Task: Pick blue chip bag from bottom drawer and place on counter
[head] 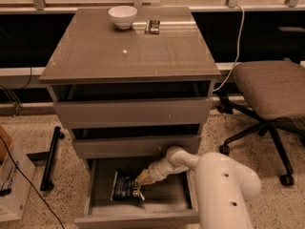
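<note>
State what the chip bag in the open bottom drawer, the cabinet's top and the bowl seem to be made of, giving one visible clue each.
Blue chip bag: likely foil or plastic film; dark, crinkled, glinting. The end effector is at its right edge, inside the bottom drawer. Counter: hard glossy slab, perhaps laminate or glass-topped; it mirrors light. Bowl: probably glazed ceramic; white, smooth.
</note>
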`<state>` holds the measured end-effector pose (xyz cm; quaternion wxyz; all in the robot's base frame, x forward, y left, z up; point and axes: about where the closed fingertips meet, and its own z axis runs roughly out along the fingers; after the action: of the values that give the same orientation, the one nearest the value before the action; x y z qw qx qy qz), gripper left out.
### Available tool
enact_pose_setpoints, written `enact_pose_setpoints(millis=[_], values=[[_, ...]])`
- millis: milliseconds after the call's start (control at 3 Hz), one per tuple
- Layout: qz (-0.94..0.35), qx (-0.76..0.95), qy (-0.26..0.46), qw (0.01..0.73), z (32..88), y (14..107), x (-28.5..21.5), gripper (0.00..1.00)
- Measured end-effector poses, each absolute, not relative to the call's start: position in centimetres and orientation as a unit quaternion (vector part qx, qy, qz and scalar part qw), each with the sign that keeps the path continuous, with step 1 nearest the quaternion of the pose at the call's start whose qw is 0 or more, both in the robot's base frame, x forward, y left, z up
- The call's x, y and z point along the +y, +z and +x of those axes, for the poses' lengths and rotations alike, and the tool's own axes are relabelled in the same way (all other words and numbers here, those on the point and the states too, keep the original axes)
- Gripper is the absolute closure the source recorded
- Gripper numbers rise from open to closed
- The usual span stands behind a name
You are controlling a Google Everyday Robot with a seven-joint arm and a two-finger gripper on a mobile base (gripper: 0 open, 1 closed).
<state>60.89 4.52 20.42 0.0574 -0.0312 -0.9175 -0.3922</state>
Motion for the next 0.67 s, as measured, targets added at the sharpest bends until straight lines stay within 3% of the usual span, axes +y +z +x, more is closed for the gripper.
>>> enact_pose_setpoints(millis=[667], values=[[-0.032,-0.910,-0.412,0.035,54.4,28.3,-1.4,1.00]])
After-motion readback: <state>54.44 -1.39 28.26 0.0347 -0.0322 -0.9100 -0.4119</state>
